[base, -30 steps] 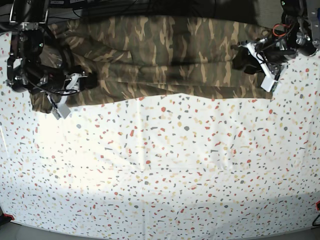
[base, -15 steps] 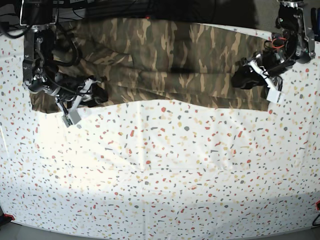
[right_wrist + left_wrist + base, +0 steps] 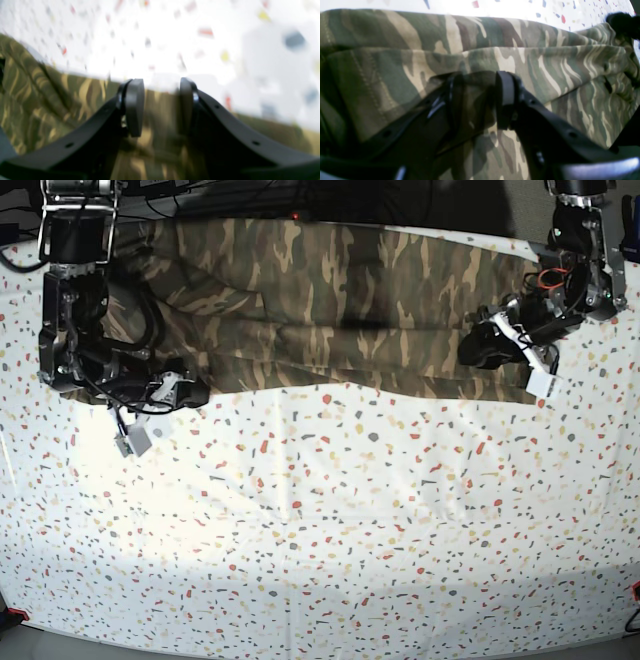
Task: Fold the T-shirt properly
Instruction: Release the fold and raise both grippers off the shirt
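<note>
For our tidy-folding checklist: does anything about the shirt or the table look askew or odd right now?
The T-shirt is bunched in a long band along the table's far edge, its near hem wavy and creased, not flat. Nothing looks torn or spilled.

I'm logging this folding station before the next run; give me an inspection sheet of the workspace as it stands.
Surface: white speckled table, mostly bare.
Job's things: T-shirt lies along the far edge, bunched and wrinkled, not neatly folded.
Clutter: nothing seen.
Hands: left hand has camouflage cloth between its fingers; right hand is at the shirt's near edge, fingers apart with cloth between them, view blurred.
Cables: red and black wires on the left arm.
Surroundings: dark beyond the table.
</note>
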Motion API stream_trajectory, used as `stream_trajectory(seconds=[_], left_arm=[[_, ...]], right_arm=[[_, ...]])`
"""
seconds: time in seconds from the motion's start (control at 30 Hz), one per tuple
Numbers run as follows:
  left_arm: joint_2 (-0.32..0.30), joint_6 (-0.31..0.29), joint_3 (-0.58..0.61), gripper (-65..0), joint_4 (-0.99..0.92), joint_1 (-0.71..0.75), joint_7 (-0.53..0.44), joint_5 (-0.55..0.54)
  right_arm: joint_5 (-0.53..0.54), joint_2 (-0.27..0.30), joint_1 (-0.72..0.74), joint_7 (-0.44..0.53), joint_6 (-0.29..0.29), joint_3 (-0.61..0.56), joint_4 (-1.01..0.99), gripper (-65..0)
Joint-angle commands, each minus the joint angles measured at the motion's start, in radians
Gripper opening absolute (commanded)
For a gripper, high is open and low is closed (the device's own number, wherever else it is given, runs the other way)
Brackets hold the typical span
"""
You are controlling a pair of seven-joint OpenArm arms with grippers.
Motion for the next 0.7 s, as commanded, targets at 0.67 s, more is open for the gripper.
stream_trajectory(seconds=[0.67], left_arm=[[-0.014,0.074,-0.002,-42.0,-0.019,0.016,0.117,0.082]], right_arm=[[-0.185,-0.084,-0.347,0.053,0.008,0.322,0.361,-40.4]])
